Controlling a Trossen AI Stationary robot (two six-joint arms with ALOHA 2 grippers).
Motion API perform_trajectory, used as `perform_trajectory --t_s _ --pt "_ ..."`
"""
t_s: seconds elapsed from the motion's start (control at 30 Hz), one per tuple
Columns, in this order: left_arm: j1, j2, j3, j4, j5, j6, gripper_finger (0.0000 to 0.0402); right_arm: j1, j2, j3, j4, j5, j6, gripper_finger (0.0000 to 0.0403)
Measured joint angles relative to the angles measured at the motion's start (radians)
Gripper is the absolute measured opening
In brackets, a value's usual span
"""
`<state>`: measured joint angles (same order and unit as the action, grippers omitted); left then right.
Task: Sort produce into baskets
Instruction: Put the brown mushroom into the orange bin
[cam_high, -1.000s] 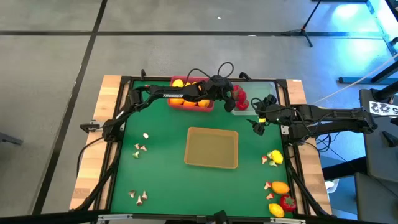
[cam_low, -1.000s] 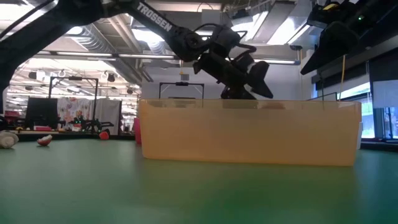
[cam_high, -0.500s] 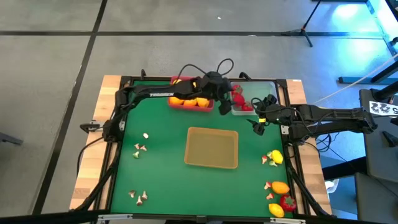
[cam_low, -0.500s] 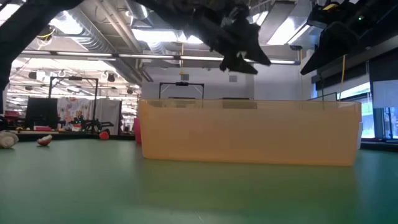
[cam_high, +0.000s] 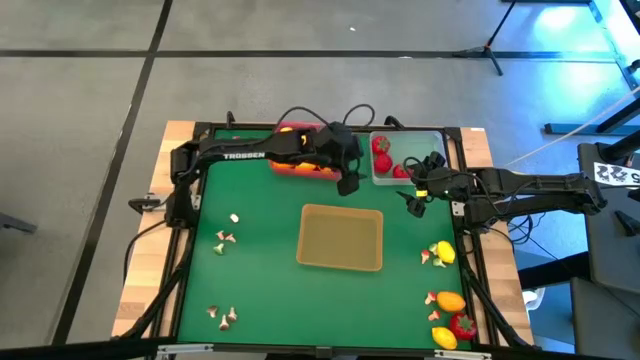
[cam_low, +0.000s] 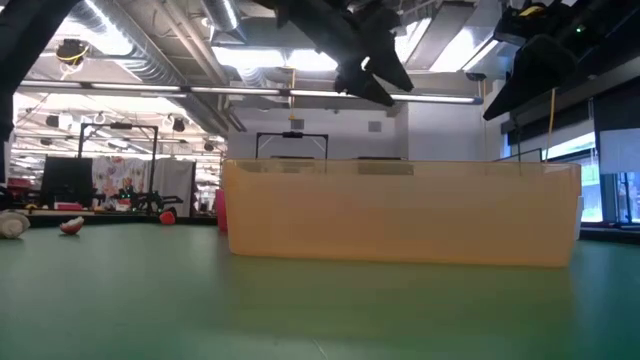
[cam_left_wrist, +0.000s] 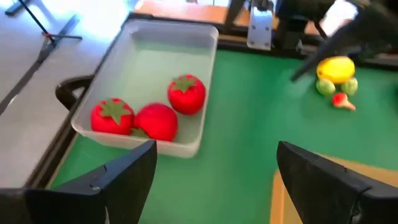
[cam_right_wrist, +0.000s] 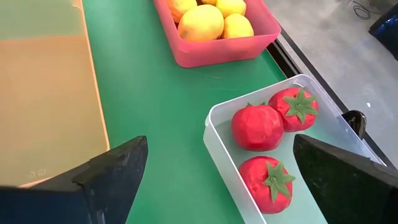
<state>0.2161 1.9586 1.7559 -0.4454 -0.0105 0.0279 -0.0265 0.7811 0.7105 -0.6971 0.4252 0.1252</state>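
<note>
On the green tabletop (cam_high: 260, 290), near edge, mushroom bits (cam_high: 224, 316) lie at left, and lemons (cam_high: 448, 301) with a red fruit (cam_high: 462, 326) at right. The tan tray (cam_high: 341, 238) sits mid-table, empty. Beyond it the left gripper (cam_high: 349, 183) hovers with jaws apart, holding nothing. The right gripper (cam_high: 412, 203) waits beside it, jaws wide. At the far edge, the pink tray (cam_right_wrist: 214, 43) holds lemons and the clear tray (cam_left_wrist: 149, 81) three red fruits (cam_left_wrist: 155, 121).
</note>
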Motion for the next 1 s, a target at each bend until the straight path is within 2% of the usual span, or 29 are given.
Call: perform_trajectory --t_s 0.17,0.37,0.73,1.0 --pt "-0.041 -0.067 -0.107 0.026 -0.045 -0.026 0.0326 0.000 0.000 0.000 0.000 0.000 0.000 0.0399" --pt "-0.086 -0.237 -0.286 0.080 -0.153 -0.065 0.0326 0.000 0.000 0.000 0.000 0.000 0.000 0.0399" --pt "-0.143 -0.543 -0.655 0.191 -0.174 -0.184 0.0326 0.000 0.000 0.000 -0.008 -0.001 0.000 0.0399" --pt "-0.204 -0.653 -0.734 0.173 -0.174 -0.216 0.0326 0.000 0.000 0.000 -0.010 -0.027 0.006 0.0399"
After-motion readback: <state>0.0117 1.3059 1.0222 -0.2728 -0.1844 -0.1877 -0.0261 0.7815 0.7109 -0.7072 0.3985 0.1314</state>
